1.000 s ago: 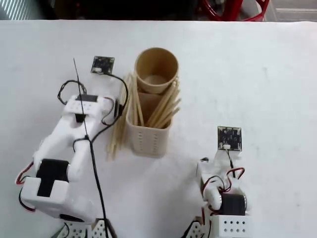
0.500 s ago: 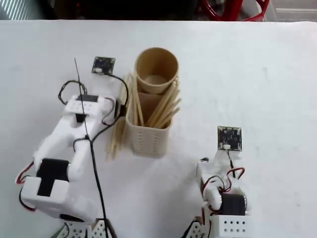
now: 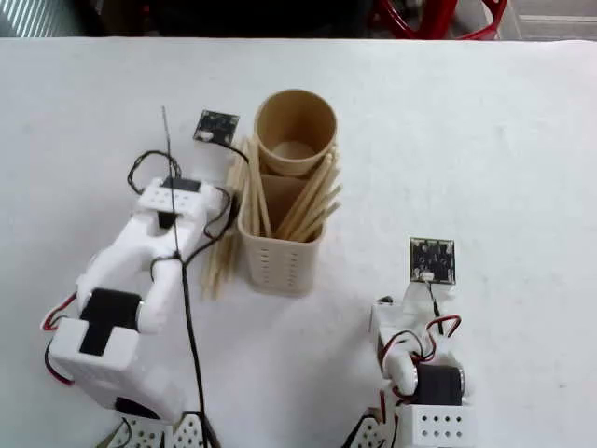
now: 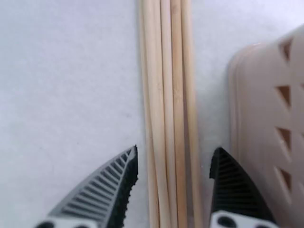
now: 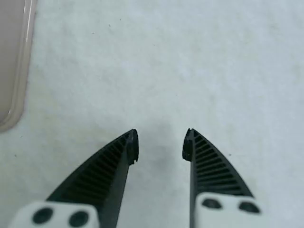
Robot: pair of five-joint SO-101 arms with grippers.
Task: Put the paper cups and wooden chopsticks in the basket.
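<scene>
My left gripper (image 4: pixel 175 152), open, straddles the pale wooden chopsticks (image 4: pixel 166 71) lying bundled on the white table (image 4: pixel 61 71) just beside the beige perforated plastic basket (image 4: pixel 266 118). Closing here, one finger may catch the basket wall, or sticks may splay free. Beyond, the tan paper cup (image 3: pixel 295 131) sits inside.

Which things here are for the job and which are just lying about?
For the job: basket, cup, chopsticks, left gripper open around the loose chopsticks.
Just about: red frame at the far edge; right gripper, open, holding nothing.

Left hand (image 4: pixel 176 149) spread wide; right hand (image 5: pixel 161 137) slightly parted.
</scene>
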